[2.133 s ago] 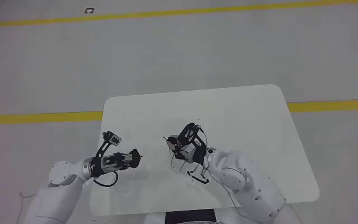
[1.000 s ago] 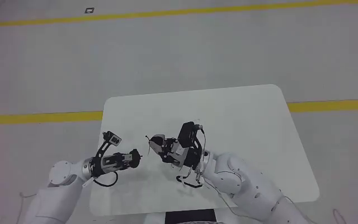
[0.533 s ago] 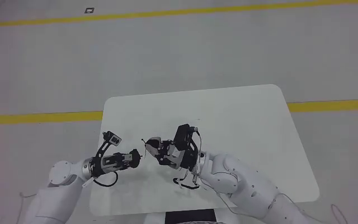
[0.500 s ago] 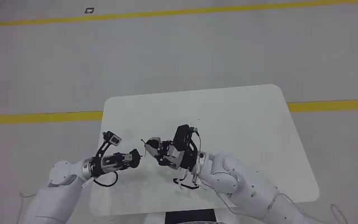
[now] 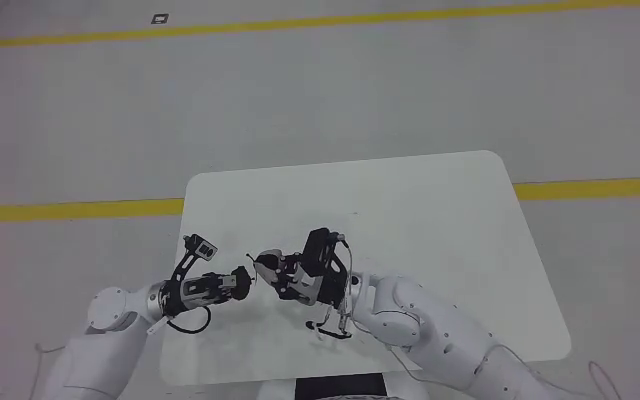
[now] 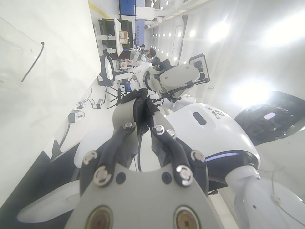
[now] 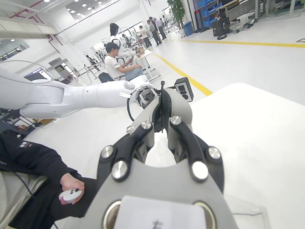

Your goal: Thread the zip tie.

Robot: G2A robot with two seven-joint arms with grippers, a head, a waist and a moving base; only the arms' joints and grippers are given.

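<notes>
My left gripper [image 5: 243, 277] is near the table's front left, shut [image 6: 142, 96] on a black zip tie strap [image 6: 139, 141] that runs back between its fingers. My right gripper [image 5: 266, 264] is just to its right, the tips almost touching. In the right wrist view it is shut [image 7: 162, 96] on a black zip tie [image 7: 162, 115] held upright, with the head [image 7: 162, 82] sticking out past the fingertips. The left arm [image 7: 95, 94] lies directly beyond that head. I cannot tell whether both grippers hold the same tie.
The white table [image 5: 450, 220] stretches back and to the right. A loose black zip tie [image 6: 32, 64] lies on it beside a clear plastic piece [image 6: 14, 39]. Black cables hang under the right wrist [image 5: 330, 325].
The right gripper has travelled left across the table with its zip tie until its tips came up against the left gripper. The left arm has stayed in place.
</notes>
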